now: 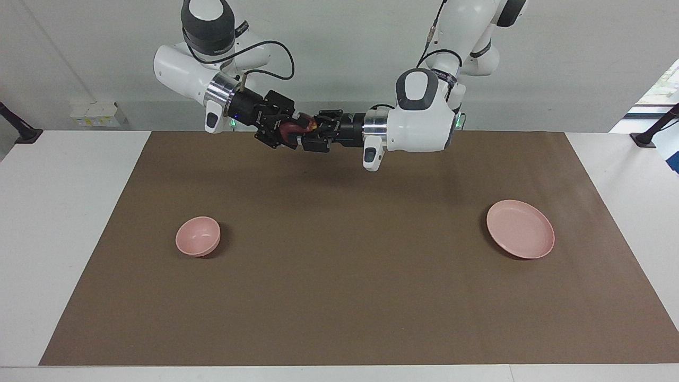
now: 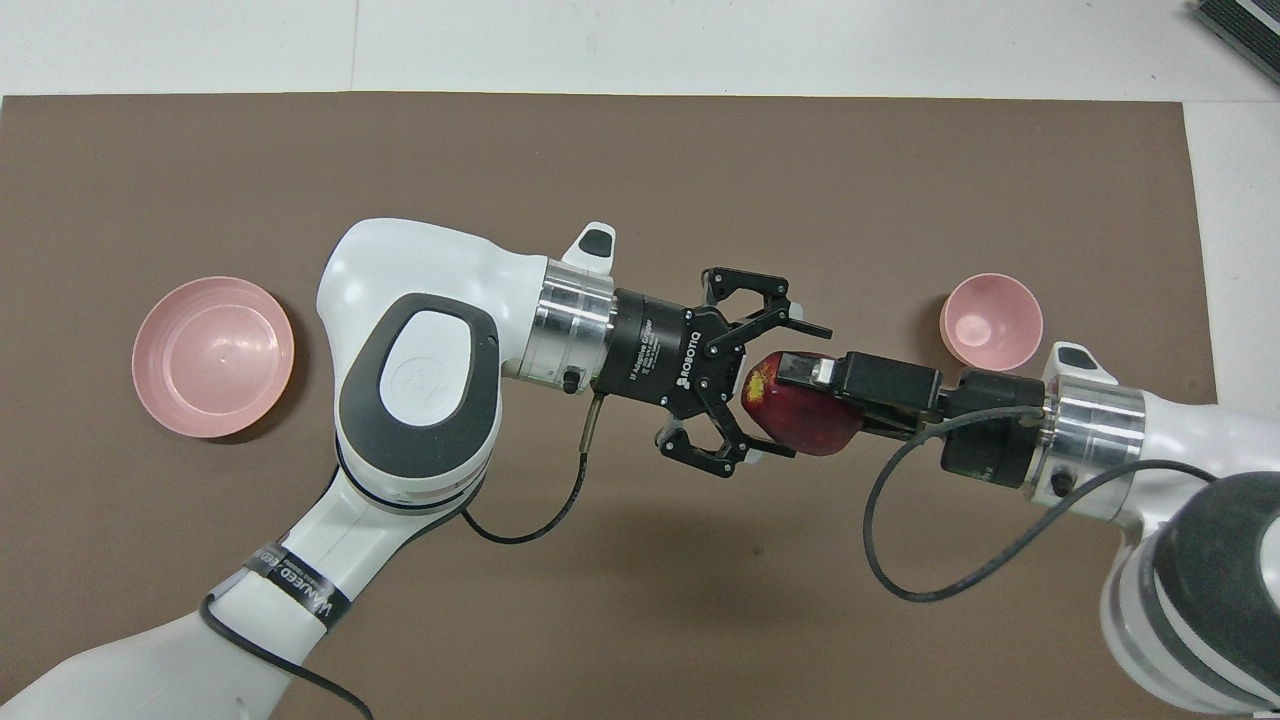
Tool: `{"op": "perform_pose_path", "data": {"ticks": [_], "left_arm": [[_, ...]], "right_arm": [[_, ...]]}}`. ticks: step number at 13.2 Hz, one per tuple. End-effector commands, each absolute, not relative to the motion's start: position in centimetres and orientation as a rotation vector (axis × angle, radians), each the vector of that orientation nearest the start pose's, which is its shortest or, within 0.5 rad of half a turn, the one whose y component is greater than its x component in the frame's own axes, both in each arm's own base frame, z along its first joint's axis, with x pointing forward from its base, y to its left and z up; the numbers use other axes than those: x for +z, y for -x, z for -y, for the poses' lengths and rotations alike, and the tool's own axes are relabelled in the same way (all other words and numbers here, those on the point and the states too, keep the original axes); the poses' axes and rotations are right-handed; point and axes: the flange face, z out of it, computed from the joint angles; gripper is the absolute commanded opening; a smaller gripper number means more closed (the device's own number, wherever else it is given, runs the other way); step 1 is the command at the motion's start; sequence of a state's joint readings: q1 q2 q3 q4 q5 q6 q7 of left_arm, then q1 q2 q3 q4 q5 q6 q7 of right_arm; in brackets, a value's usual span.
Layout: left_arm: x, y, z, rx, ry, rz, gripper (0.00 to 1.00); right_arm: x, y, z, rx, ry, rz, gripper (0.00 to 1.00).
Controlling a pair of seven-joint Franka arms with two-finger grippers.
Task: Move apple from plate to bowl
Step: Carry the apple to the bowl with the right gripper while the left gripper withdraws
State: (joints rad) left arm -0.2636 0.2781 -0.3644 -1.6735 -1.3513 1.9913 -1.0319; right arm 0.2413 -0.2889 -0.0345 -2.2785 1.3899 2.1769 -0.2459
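Above the brown-covered table (image 1: pixel 339 297), the apple (image 2: pixel 800 415) is clamped by the right pincer (image 2: pixel 815 395) beside the wide-open left pincer (image 2: pixel 775 385), plate (image 1: pixel 520 228) emptied, bowl (image 1: pixel 198 236) unfilled.

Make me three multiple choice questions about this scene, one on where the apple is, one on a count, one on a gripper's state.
1. Where is the apple?
A. on the plate
B. in the bowl
C. in the air between the two grippers

2. How many pink dishes are on the mat?
A. one
B. two
C. three

3. The left gripper is
A. spread open
B. shut on the apple
C. out of view

Answers:
1 C, the right gripper clamps it above the mat.
2 B, only the plate and the bowl, both empty.
3 A, its fingers splay beside the apple.
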Motion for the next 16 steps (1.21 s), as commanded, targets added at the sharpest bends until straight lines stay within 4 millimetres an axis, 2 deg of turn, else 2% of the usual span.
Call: {"op": "perform_pose_path", "data": {"ticks": [1,4,6,7,9,11,12,14,16], "left_arm": [[50.5,-52.9,39.2,-1.017,-1.786,-0.987,1.0],[49.5,-54.5,34.9,-0.998,-1.922,-0.973,1.0],[49.0,-55.2,32.5,-0.925,-2.042,-0.923,1.0],[48.5,-55.8,31.0,-0.884,-2.096,-0.903,1.0],[47.9,-56.6,28.3,-0.805,-2.21,-0.862,1.0],[48.1,-57.2,25.5,-0.708,-2.332,-0.85,1.0],[48.8,-56.8,24.7,-0.687,-2.382,-0.839,1.0],[50.2,-57.1,20.7,-0.632,-2.444,-0.883,1.0],[51.4,-57.4,17.7,-0.59,-2.459,-0.934,1.0]], "right_arm": [[52.3,-47.5,-13.5,-0.171,1.898,-0.329,0.0],[52.2,-47.6,-13.1,-0.175,1.913,-0.327,0.0],[51.3,-48.2,-10.8,-0.171,2.004,-0.318,0.0],[50.7,-48.6,-9.2,-0.137,2.058,-0.321,0.0],[50.1,-49.7,-4.5,-0.077,2.202,-0.273,0.0],[49.5,-50.6,-0.7,-0.043,2.392,-0.222,0.0],[48.6,-51.0,0.4,-0.029,2.48,-0.195,0.0],[46.2,-52.2,3.0,-0.004,2.658,-0.107,0.0],[45.0,-54.5,4.6,-0.047,2.806,-0.042,0.0]]}}
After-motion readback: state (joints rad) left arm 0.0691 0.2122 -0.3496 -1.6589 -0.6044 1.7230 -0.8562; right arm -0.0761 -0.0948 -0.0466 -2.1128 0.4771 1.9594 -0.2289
